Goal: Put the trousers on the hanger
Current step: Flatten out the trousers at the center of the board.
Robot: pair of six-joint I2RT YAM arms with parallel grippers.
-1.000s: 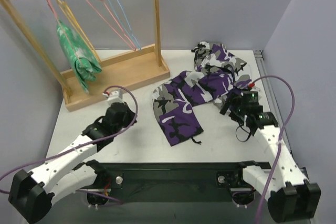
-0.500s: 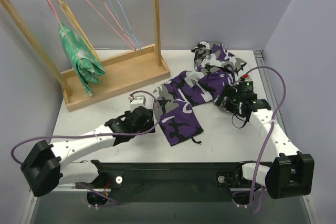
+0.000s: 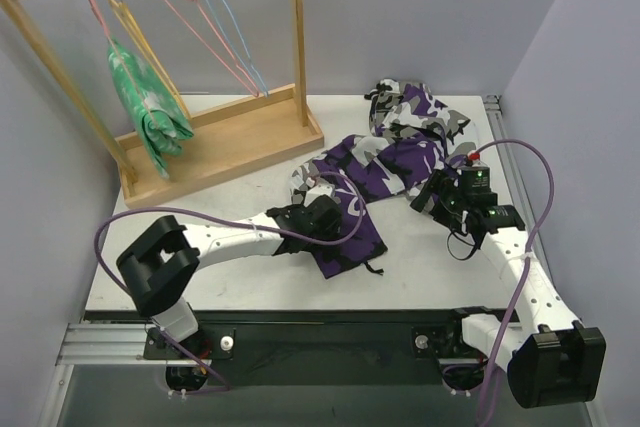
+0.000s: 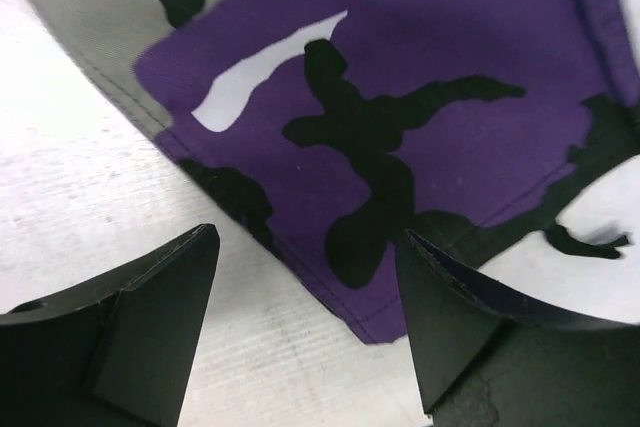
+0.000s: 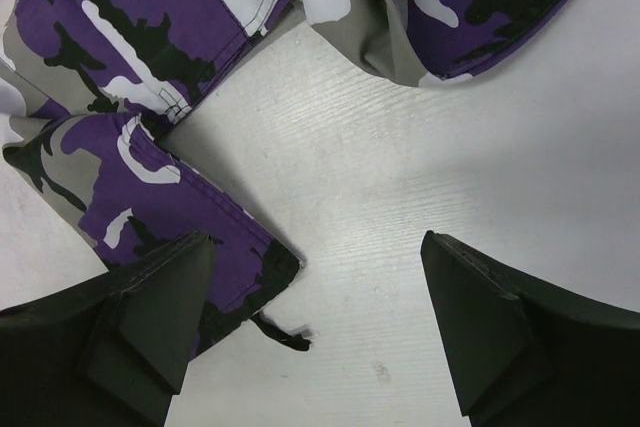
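The camouflage trousers lie crumpled across the table from the middle to the back right. My left gripper is low over the near leg end. In the left wrist view it stands open, straddling the edge of the purple cloth, with nothing held. My right gripper sits at the right side of the trousers. It is open over bare table, and a hem corner with a loose black cord lies by its left finger. The yellow hanger hangs on the rack at the back left.
The wooden rack stands at the back left. It carries pink hangers, a blue hanger and a green-and-white garment draped on a pink one. A metal rail runs along the table's right edge.
My left arm has swung right from the table's left side to the trouser leg end, and its jaws have gone from shut to open. The right gripper shifted slightly.
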